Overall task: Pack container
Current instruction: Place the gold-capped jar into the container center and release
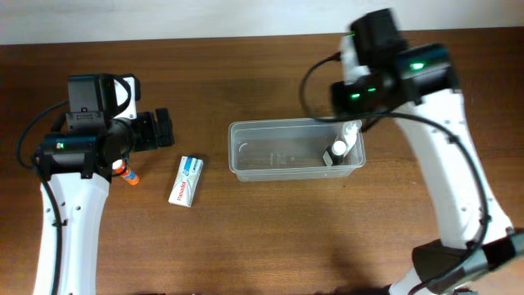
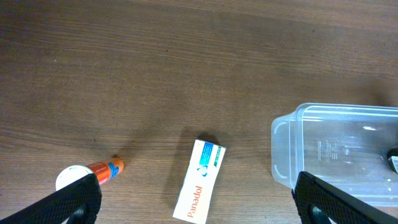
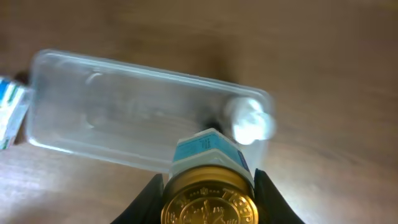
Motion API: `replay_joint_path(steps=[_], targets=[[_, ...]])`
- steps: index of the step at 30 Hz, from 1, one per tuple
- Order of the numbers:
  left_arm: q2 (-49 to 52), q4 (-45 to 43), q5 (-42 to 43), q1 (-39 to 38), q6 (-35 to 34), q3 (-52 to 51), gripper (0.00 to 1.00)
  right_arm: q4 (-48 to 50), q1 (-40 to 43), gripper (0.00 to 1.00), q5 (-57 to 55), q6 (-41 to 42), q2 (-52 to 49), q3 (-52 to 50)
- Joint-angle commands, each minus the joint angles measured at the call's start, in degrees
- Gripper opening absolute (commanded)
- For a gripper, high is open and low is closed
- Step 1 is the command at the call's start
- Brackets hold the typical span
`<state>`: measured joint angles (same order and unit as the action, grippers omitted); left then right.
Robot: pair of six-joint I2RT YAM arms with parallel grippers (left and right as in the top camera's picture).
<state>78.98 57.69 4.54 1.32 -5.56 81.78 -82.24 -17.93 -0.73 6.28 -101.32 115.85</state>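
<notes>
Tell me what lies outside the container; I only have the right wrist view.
Observer: A Panadol box lies flat on the table left of the container, not touching it.
Operator: Anything else, before my right gripper drops this gold-lidded jar?
Observer: A small orange and white bottle lies on its side, left of the box.
Operator: Is the left gripper free?
Observer: Yes, it is open, holding nothing.
</notes>
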Motion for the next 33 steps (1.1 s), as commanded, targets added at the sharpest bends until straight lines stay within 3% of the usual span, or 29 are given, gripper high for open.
replay_joint_path(steps=[1, 13, 25, 27, 30, 33], targets=[[0.2, 0.0, 0.6, 0.3, 0.7, 1.3, 0.99, 1.6, -2.8, 0.15, 0.0, 0.9, -3.1, -1.7], [0.2, 0.0, 0.6, 0.3, 0.7, 1.3, 0.99, 2.3, -3.7, 0.15, 0.0, 1.3, -18.3, -2.3], [0.2, 0.0, 0.6, 0.3, 0.7, 1.3, 0.99, 3.0, 0.1, 0.16, 0.0, 1.6, -22.8, -3.2], [0.2, 0.0, 0.6, 0.3, 0.7, 1.3, 0.99, 3.0, 0.3, 0.27, 0.1, 1.5, -22.8, -3.3], [0.2, 0.0, 0.6, 0.3, 0.7, 1.3, 0.99, 2.9, 0.4, 0.32, 0.1, 1.5, -22.8, -3.3], [0.2, 0.0, 0.6, 0.3, 0.7, 1.3, 0.99, 3.0, 0.3, 0.47, 0.1, 1.5, -22.8, -3.3]])
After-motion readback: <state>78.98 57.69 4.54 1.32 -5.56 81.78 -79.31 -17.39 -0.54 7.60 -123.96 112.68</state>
